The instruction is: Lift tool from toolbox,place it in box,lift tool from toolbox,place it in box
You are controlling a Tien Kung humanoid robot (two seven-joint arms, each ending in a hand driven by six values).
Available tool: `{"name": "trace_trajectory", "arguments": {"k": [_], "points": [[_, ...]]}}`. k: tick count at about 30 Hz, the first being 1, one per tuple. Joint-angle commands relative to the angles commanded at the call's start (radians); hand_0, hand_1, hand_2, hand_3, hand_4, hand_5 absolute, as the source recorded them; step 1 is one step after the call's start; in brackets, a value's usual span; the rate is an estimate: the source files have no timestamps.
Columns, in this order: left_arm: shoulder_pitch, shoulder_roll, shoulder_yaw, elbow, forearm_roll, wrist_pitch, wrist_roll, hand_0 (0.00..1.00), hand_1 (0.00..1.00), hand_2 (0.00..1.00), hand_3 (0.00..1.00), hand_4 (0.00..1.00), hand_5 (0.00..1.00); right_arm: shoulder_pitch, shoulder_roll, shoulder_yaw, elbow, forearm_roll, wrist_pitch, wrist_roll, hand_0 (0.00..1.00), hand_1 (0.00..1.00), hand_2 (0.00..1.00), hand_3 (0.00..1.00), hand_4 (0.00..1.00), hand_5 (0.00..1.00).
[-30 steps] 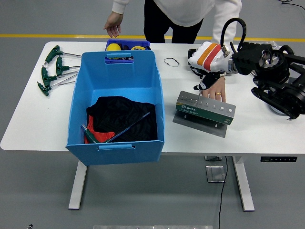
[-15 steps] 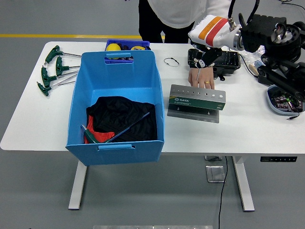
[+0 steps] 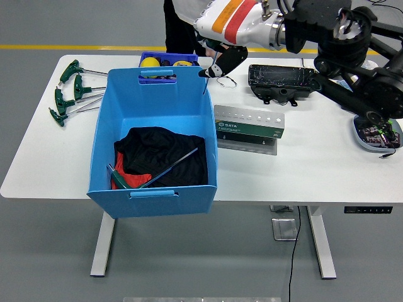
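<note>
My right hand [image 3: 221, 61], black under a white sleeve with orange and red stripes, hovers over the far right corner of the blue box [image 3: 157, 74]. It is shut on a thin metal tool [image 3: 205, 85] whose shaft hangs down just above the box's rim. The green and grey toolbox [image 3: 249, 124], a drilled holder, stands on the table to the right of the box. Inside the box lie a black cloth [image 3: 160, 151] and a green-handled tool [image 3: 118, 177] with a long shaft. My left hand is out of view.
Several green T-handle wrenches [image 3: 68, 91] lie at the table's left end. A small blue tray [image 3: 169, 60] sits behind the box, and a black case [image 3: 282, 80] behind the toolbox. A bowl of small parts [image 3: 373, 133] is at the right. A person [image 3: 182, 19] stands at the far side.
My right arm swung left from above the toolbox to the box's far corner, carrying the thin tool. The person's hand left the toolbox, which has slid left.
</note>
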Motion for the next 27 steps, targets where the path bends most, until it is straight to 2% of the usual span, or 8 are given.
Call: {"name": "trace_trajectory", "arguments": {"k": [9,10,13,15,16,21,22,27], "points": [[-0.010,0.004,0.017,-0.004,0.004,0.005,-0.002,0.725,0.589,0.726,0.748,0.785,0.731,-0.014,0.130,-0.027,0.037,-0.017,-0.022,-0.006,0.030,0.015,0.086,0.066,0.839,0.591],[-0.010,0.004,0.017,-0.004,0.004,0.006,-0.003,0.716,0.586,0.726,0.748,0.785,0.732,-0.015,0.139,-0.032,0.037,-0.018,-0.024,-0.005,0.070,0.056,0.120,0.135,0.838,0.588],[-0.013,0.005,0.016,-0.005,0.007,0.011,-0.004,0.716,0.586,0.726,0.748,0.785,0.732,-0.026,0.179,-0.058,0.027,-0.027,-0.037,-0.003,0.070,0.056,0.120,0.135,0.838,0.588],[-0.018,0.006,0.013,-0.006,0.017,0.017,-0.001,0.716,0.586,0.726,0.748,0.785,0.732,-0.033,0.194,-0.070,0.023,-0.041,-0.041,-0.002,0.070,0.056,0.120,0.135,0.838,0.588],[-0.020,0.007,0.007,-0.008,0.028,0.021,0.003,0.706,0.576,0.721,0.747,0.784,0.729,-0.036,0.197,-0.075,0.023,-0.052,-0.043,0.000,0.138,0.109,0.183,0.245,0.847,0.583],[-0.026,0.010,0.002,-0.010,0.037,0.030,0.003,0.706,0.576,0.721,0.747,0.784,0.729,-0.041,0.211,-0.101,0.015,-0.081,-0.046,0.002,0.138,0.109,0.183,0.245,0.847,0.583],[-0.027,0.010,0.003,-0.010,0.037,0.031,0.003,0.707,0.574,0.721,0.746,0.786,0.735,-0.042,0.215,-0.106,0.012,-0.087,-0.046,0.001,0.255,0.220,0.315,0.415,0.862,0.585],[-0.025,0.011,0.013,-0.010,0.036,0.032,0.009,0.707,0.574,0.721,0.746,0.786,0.735,-0.039,0.236,-0.127,-0.008,-0.117,-0.030,-0.010,0.255,0.220,0.315,0.415,0.862,0.585]]}}
